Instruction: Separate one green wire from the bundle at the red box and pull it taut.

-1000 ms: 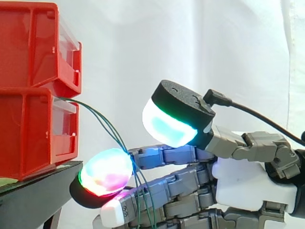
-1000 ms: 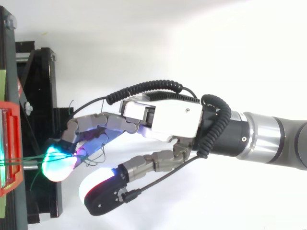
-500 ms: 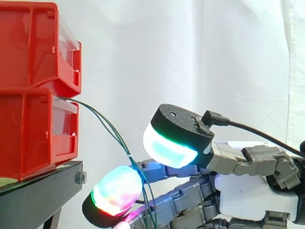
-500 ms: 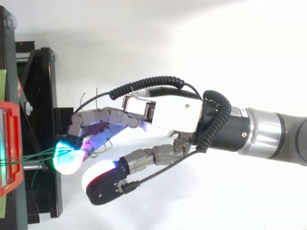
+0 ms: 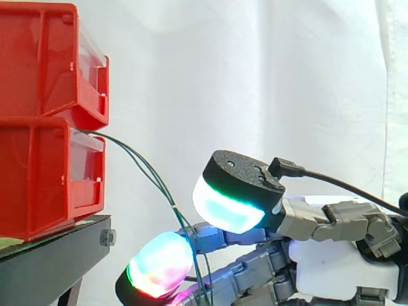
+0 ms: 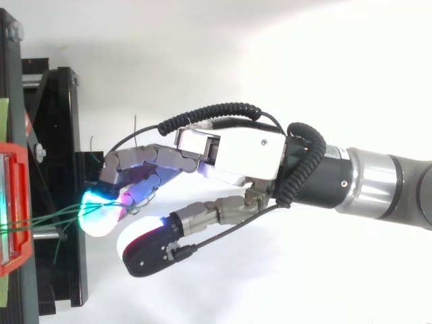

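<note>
Trouble I see coming: hand [image 6: 236, 152] sits out from the front of the red box [image 5: 44, 178], lower than its lip. The green wires [image 5: 152, 175] leave the box and slant down to hang loose by its part-bent fingers [image 6: 145, 162], thumb [image 5: 233, 197] held clear. Looks like more than one strand could get caught (task wants just one), so pulling away from the box would then tighten the whole bundle. The hold could end up shallow too, so a strand could slip free.
</note>
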`<state>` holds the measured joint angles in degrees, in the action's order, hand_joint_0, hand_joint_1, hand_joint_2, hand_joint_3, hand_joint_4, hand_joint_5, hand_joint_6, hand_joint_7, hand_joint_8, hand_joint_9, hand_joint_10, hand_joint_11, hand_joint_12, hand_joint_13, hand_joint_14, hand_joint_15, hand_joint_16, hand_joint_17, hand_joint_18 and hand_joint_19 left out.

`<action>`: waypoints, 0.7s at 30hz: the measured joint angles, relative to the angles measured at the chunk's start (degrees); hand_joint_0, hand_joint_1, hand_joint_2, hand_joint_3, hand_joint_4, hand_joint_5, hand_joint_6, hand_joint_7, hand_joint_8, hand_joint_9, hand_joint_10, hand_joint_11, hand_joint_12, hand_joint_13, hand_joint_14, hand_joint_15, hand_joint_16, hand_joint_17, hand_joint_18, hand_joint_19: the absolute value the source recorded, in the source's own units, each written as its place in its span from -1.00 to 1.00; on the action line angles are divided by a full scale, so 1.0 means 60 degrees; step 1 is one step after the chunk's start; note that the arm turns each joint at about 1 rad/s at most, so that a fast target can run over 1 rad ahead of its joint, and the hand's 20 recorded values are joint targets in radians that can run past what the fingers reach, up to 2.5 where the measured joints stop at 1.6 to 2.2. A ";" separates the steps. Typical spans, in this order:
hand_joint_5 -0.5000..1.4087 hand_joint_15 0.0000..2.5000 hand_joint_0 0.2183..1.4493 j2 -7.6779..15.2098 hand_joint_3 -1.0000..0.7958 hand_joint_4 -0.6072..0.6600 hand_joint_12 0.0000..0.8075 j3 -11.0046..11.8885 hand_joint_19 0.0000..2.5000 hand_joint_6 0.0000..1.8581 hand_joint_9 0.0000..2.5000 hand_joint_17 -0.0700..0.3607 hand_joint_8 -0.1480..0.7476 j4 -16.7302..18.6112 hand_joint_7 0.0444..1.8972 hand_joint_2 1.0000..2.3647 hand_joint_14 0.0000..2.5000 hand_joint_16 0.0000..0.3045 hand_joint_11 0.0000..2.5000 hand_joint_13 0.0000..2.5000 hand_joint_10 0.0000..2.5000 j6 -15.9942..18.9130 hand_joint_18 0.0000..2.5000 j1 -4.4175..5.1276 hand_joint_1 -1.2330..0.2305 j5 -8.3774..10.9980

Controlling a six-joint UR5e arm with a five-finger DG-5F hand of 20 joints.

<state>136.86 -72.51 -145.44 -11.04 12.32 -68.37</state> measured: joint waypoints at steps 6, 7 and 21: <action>-0.60 -0.86 -0.36 -0.0002 -0.37 0.35 -0.21 0.0000 -0.71 -0.46 -0.41 -0.25 -0.05 0.0010 0.23 -0.99 -1.00 -0.74 -0.83 -0.53 -0.99 0.0052 -0.59 -0.0039 -0.02 -0.0049; -0.60 -0.85 -0.36 -0.0002 -0.37 0.32 -0.21 0.0000 -0.71 -0.46 -0.41 -0.25 -0.05 0.0010 0.28 -0.99 -0.99 -0.74 -0.82 -0.53 -0.99 0.0058 -0.59 -0.0045 -0.02 -0.0053; -0.59 -0.85 -0.36 -0.0002 -0.40 0.31 -0.21 0.0329 -0.71 -0.46 -0.38 -0.25 -0.04 -0.0386 0.50 -0.99 -0.99 -0.74 -0.77 -0.53 -0.99 0.0199 -0.59 -0.0156 -0.10 -0.0173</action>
<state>136.85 -70.53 -147.75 -9.85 11.38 -69.41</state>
